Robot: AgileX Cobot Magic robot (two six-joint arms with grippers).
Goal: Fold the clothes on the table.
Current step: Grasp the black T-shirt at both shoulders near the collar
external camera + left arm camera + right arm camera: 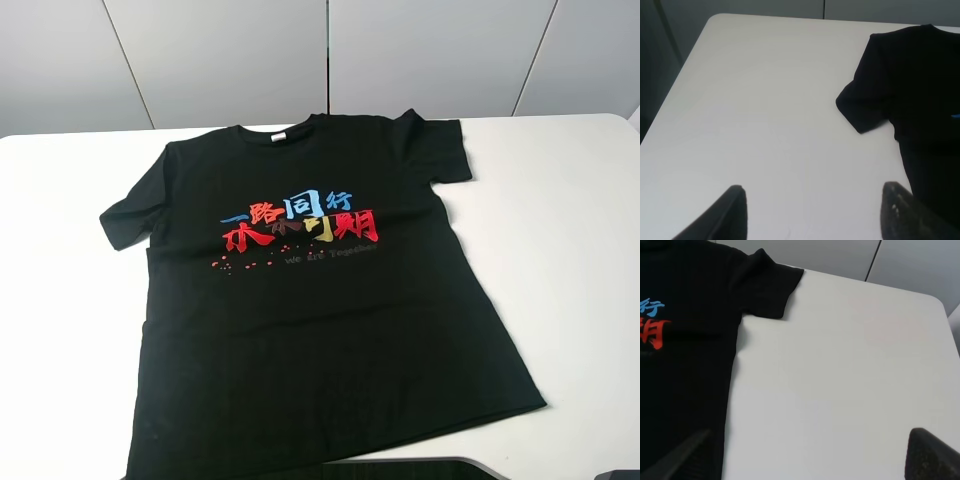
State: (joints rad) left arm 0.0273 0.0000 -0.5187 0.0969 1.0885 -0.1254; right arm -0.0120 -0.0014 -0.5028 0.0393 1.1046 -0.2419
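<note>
Exterior high view:
- The shirt [320, 330] lies flat and unfolded on the table [580, 250], front side up, with the collar toward the wall panels [220, 60].
- It is slightly askew, with the hem at the near edge of the table.
- Both sleeves are spread out to the sides.
- A print [300, 228] of red, blue and yellow characters runs across the chest.
- Neither gripper can be made out in this view.

Left wrist view:
- The left gripper [814, 189] is spread wide, and nothing lies between its fingers [735, 210].
- Bare table [765, 100] lies below it.
- The shirt [920, 75] is off to one side, with one sleeve [862, 105] flat on the surface.
- One finger shows close to the shirt's side edge. Contact cannot be determined.

Right wrist view:
- The right gripper [811, 432] is also spread wide and holds nothing.
- White table [850, 365] shows between its fingers [927, 455].
- The shirt [690, 365] is in view with its other sleeve [770, 290] laid flat. Part of the blue and red print [652, 325] is visible.
- One finger appears in front of the shirt's side edge. Whether it touches the cloth cannot be determined.
</note>
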